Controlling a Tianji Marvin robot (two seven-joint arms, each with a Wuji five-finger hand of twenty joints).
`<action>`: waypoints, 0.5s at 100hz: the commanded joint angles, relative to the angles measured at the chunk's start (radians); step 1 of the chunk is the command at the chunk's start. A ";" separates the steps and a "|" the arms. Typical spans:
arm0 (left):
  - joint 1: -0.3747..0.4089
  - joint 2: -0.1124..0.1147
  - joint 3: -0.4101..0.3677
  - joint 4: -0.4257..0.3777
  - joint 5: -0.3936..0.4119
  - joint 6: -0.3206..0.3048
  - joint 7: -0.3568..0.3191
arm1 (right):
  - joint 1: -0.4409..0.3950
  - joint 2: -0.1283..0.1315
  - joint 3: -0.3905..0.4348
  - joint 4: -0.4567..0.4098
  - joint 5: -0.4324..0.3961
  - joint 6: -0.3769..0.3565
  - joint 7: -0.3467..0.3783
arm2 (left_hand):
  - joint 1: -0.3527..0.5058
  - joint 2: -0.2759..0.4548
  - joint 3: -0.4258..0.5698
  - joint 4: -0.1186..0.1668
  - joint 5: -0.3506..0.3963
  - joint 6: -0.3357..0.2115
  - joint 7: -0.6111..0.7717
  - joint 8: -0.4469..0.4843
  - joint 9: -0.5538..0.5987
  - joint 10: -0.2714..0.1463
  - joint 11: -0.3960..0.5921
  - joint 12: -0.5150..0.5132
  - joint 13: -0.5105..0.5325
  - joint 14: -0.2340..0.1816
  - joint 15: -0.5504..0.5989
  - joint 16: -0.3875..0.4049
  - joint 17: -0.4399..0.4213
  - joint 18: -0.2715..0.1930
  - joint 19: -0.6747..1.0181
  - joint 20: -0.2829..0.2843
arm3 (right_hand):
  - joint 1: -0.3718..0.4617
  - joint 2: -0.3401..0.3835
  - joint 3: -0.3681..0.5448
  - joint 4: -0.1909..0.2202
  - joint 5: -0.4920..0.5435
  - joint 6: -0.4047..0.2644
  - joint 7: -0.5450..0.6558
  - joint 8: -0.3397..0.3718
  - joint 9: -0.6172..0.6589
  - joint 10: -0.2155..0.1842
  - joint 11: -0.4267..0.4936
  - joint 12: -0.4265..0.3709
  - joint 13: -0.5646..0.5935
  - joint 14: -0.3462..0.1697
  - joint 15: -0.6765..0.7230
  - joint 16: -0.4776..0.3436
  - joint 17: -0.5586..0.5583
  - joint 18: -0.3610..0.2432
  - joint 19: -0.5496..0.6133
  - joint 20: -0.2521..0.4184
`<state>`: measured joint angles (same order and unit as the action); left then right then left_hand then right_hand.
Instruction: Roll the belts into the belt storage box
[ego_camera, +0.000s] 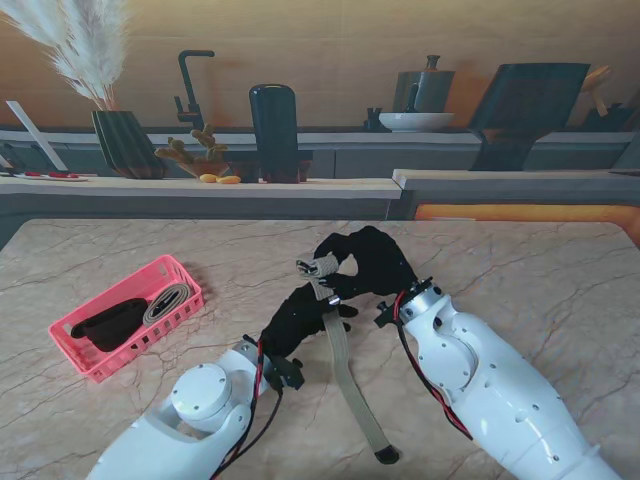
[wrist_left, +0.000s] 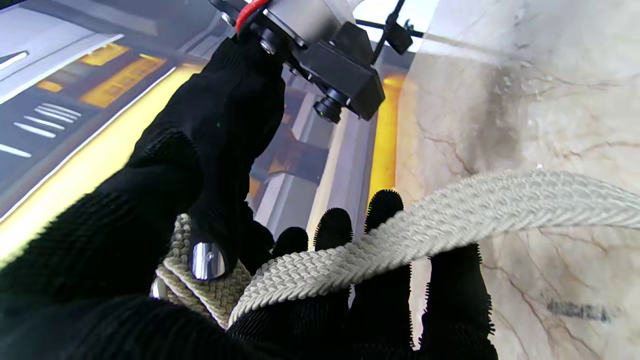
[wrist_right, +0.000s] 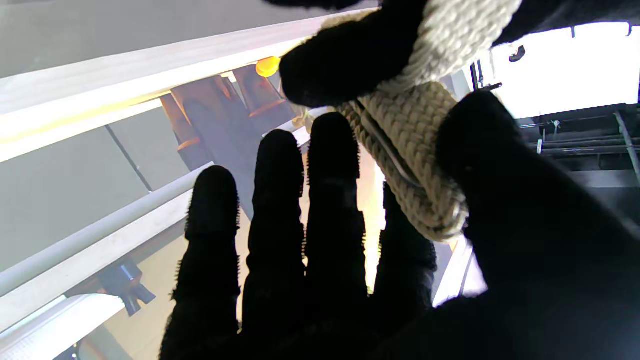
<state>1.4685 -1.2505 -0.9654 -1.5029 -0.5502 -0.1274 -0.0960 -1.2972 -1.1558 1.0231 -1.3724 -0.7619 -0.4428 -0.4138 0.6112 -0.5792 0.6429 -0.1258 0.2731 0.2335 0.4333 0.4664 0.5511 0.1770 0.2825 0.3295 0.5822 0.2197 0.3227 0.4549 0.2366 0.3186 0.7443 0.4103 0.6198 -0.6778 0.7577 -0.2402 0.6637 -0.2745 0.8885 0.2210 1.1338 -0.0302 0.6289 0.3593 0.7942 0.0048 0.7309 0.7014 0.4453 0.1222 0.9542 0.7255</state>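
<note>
A beige woven belt (ego_camera: 350, 375) is partly rolled up at its far end, and the roll (ego_camera: 319, 266) is lifted off the marble table. My right hand (ego_camera: 378, 262) pinches this roll (wrist_right: 415, 165) between thumb (wrist_right: 500, 175) and fingers. My left hand (ego_camera: 298, 318) is just nearer to me, with the strap (wrist_left: 425, 225) running across its fingers (wrist_left: 380, 300) and the roll (wrist_left: 210, 290) against its palm. The belt's loose tail lies on the table toward me and ends in a dark tip (ego_camera: 386, 455). The pink storage basket (ego_camera: 92, 362) stands at the left.
Inside the basket lie a rolled black belt (ego_camera: 110, 322) and a rolled grey belt (ego_camera: 166, 301). Beyond the table's far edge runs a counter with a pampas vase (ego_camera: 125, 143), a black bottle (ego_camera: 274, 130) and a white bowl (ego_camera: 416, 121).
</note>
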 joint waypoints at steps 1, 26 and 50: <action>-0.009 -0.004 -0.007 -0.025 -0.019 -0.017 0.032 | -0.016 -0.001 -0.004 0.008 -0.003 0.007 0.009 | -0.045 0.038 -0.086 0.019 0.029 -0.161 -0.032 -0.005 -0.006 -0.013 -0.017 -0.006 -0.010 -0.007 -0.009 -0.005 -0.001 -0.005 -0.008 0.012 | 0.076 0.058 0.082 0.064 0.154 -0.116 0.185 0.052 -0.011 -0.012 0.022 -0.009 -0.021 -0.028 0.016 -0.009 -0.016 -0.009 0.031 -0.007; 0.012 -0.046 -0.001 -0.062 -0.151 -0.044 0.163 | 0.010 0.006 -0.054 0.060 -0.045 -0.026 -0.004 | -0.169 0.089 -0.203 0.007 0.006 -0.166 -0.066 -0.017 -0.011 -0.017 -0.026 0.002 -0.022 -0.012 0.002 0.009 0.006 0.028 0.017 0.035 | 0.074 0.058 0.080 0.065 0.149 -0.125 0.185 0.055 -0.015 -0.011 0.024 -0.007 -0.024 -0.027 0.015 -0.010 -0.018 -0.007 0.031 -0.009; 0.018 -0.056 0.001 -0.081 -0.195 -0.057 0.193 | 0.039 0.008 -0.101 0.104 -0.044 -0.035 0.011 | -0.102 0.035 -0.084 0.018 -0.017 -0.156 -0.014 0.006 0.015 -0.023 0.017 0.017 0.025 -0.040 0.017 0.002 0.057 -0.013 0.054 0.008 | 0.063 0.016 0.085 0.066 0.138 -0.096 0.176 0.049 -0.035 0.004 0.023 -0.004 -0.035 -0.018 0.014 -0.012 -0.024 -0.004 0.036 -0.013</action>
<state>1.4964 -1.2874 -0.9657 -1.5318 -0.7509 -0.1617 0.0984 -1.2458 -1.1491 0.9468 -1.3048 -0.7911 -0.4755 -0.4333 0.4741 -0.4980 0.5118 -0.1258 0.2257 0.3027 0.3937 0.4518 0.5516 0.1790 0.2686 0.3295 0.5719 0.2227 0.3219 0.4549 0.2626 0.3292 0.7615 0.4334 0.6641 -0.6885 0.7684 -0.2377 0.5815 -0.3264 0.8135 0.1700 1.1096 -0.0308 0.6289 0.3460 0.7942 0.0048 0.7309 0.7013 0.4356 0.1222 0.9604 0.7239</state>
